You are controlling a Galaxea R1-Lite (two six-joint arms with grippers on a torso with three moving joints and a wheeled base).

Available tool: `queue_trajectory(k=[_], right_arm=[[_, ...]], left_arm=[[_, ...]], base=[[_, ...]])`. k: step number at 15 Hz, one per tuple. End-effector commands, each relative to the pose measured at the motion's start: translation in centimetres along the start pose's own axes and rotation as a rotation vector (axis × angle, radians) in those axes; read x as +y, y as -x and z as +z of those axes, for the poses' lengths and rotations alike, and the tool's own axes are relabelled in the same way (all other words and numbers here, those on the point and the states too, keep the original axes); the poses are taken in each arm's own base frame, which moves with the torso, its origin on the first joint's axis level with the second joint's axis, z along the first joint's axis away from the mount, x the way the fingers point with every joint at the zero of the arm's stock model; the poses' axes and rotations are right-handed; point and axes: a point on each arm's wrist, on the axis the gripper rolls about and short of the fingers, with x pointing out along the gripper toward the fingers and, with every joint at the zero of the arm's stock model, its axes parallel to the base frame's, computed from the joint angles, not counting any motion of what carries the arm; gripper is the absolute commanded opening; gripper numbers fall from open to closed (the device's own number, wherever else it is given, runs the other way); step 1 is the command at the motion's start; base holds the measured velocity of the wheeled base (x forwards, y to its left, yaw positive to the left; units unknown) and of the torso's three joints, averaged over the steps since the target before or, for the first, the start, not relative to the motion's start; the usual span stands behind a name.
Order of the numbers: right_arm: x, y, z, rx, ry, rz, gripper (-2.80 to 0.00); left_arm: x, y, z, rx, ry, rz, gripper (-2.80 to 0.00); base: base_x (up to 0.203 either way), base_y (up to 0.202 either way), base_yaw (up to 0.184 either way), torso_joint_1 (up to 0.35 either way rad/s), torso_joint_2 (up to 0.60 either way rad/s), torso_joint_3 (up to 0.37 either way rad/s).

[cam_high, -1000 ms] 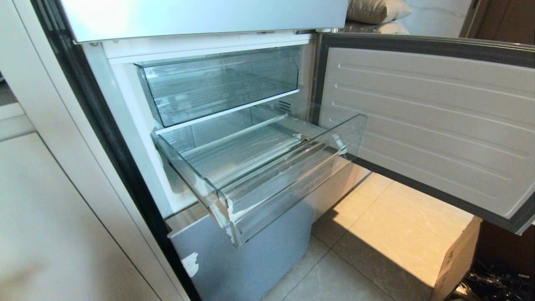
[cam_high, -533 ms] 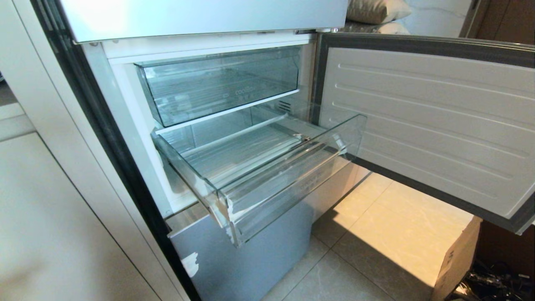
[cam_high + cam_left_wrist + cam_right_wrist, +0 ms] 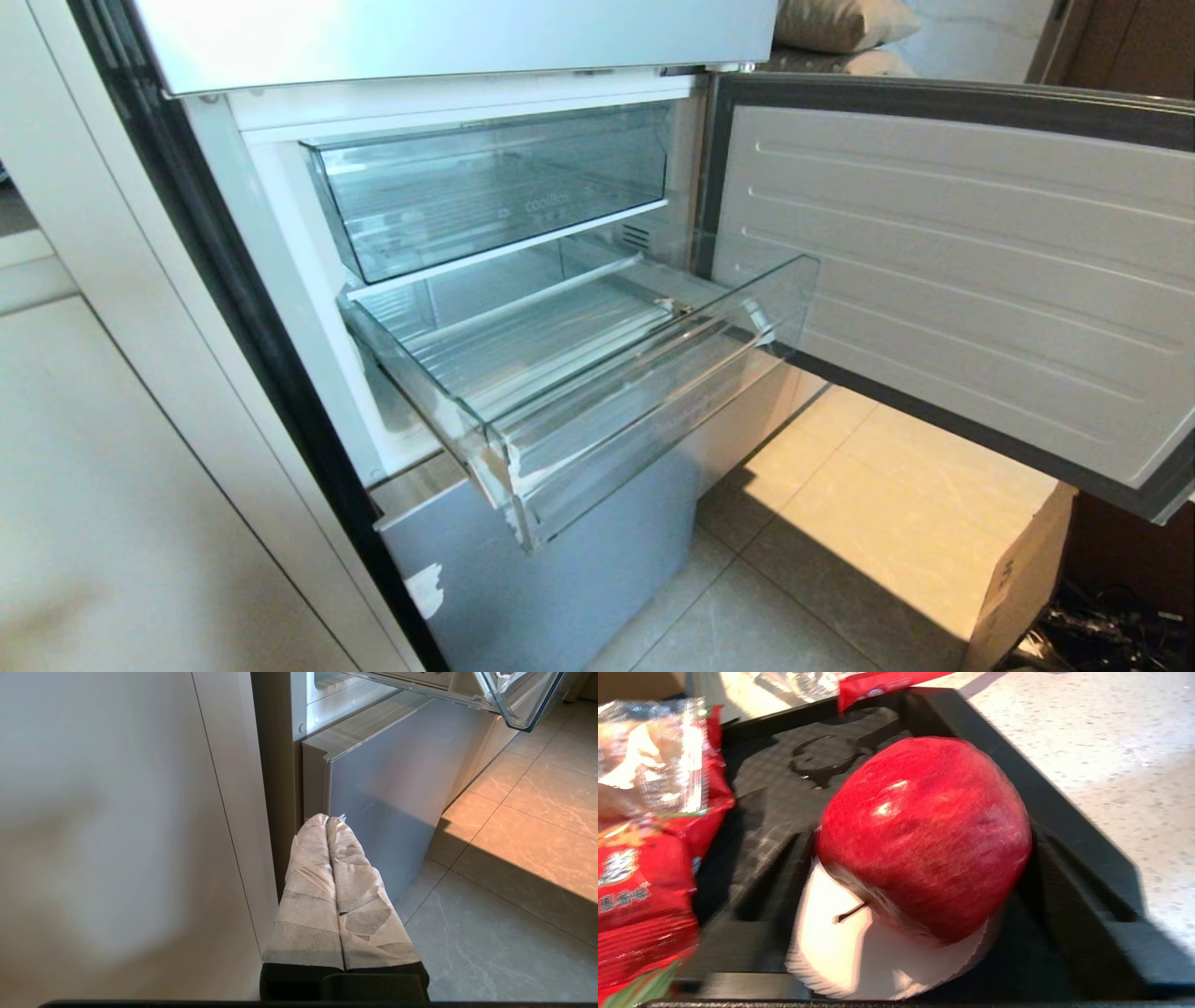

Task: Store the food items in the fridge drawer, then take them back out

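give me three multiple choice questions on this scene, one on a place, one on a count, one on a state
1. Where is the glossy red apple?
A on the floor tiles
B in the black rimmed tray
C on the open fridge door

2. How many clear plastic bins show in the fridge?
A one
B two
C four

3. The wide clear plastic fridge drawer is:
A pulled out and empty
B pushed fully in
C pulled out with food inside

Answers:
1 B, the apple sits on a white holder inside the tray.
2 B, one shorter clear bin sits above the drawer.
3 A, the drawer juts out and its ribbed floor is bare.
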Motion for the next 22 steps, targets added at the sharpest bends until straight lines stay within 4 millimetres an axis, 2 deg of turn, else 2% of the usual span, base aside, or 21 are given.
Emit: queue_trajectory(k=[1, 5, 6, 7, 8, 10, 12, 13, 15, 19, 21, 22], right_arm=[[-0.3, -0.1, 0.1, -0.008, 0.000, -0.004, -2.80], [-1.0, 0.8, 1.6, -0.042, 0.000, -0.023, -2.80], [-1.3, 1.5, 2.6, -0.064, -0.002, -0.032, -2.80], [-1.5, 2.8, 4.5, -0.108, -0.002, -0.041, -2.80], [-1.7, 4.6, 6.4, -0.152, 0.000, -0.051, -2.80], [-1.5, 9.3, 10.2, -0.249, -0.003, -0.058, -2.80], [-0.4, 14.9, 12.8, -0.330, -0.012, -0.021, -2.80], [0.7, 17.9, 13.5, -0.361, -0.009, 0.025, -2.80], [3.5, 23.3, 13.5, -0.399, -0.009, 0.147, -2.80], [10.1, 32.5, 10.5, -0.404, -0.050, 0.583, -2.80], [11.6, 37.1, 9.2, -0.393, -0.074, 0.850, -2.80], [11.9, 38.7, 8.4, -0.368, -0.071, 0.974, -2.80]], left_arm=[[0.0, 0.0, 0.0, 0.001, 0.000, 0.000, -2.80], [0.0, 0.0, 0.0, 0.001, 0.000, 0.000, -2.80], [0.0, 0.0, 0.0, 0.001, 0.000, 0.000, -2.80], [0.0, 0.0, 0.0, 0.001, 0.000, 0.000, -2.80], [0.0, 0.0, 0.0, 0.001, 0.000, 0.000, -2.80], [0.0, 0.0, 0.0, 0.001, 0.000, 0.000, -2.80], [0.0, 0.0, 0.0, 0.001, 0.000, 0.000, -2.80], [0.0, 0.0, 0.0, 0.001, 0.000, 0.000, -2.80], [0.0, 0.0, 0.0, 0.002, 0.000, 0.000, -2.80], [0.0, 0.0, 0.0, 0.002, 0.000, 0.000, -2.80], [0.0, 0.0, 0.0, 0.001, 0.000, 0.000, -2.80], [0.0, 0.0, 0.0, 0.002, 0.000, 0.000, -2.80]], base=[[0.000, 0.000, 0.000, 0.000, 0.00, 0.000], [0.000, 0.000, 0.000, 0.000, 0.00, 0.000], [0.000, 0.000, 0.000, 0.000, 0.00, 0.000], [0.000, 0.000, 0.000, 0.000, 0.00, 0.000], [0.000, 0.000, 0.000, 0.000, 0.00, 0.000], [0.000, 0.000, 0.000, 0.000, 0.00, 0.000], [0.000, 0.000, 0.000, 0.000, 0.00, 0.000], [0.000, 0.000, 0.000, 0.000, 0.00, 0.000], [0.000, 0.000, 0.000, 0.000, 0.00, 0.000], [0.000, 0.000, 0.000, 0.000, 0.00, 0.000], [0.000, 0.000, 0.000, 0.000, 0.00, 0.000], [0.000, 0.000, 0.000, 0.000, 0.00, 0.000]])
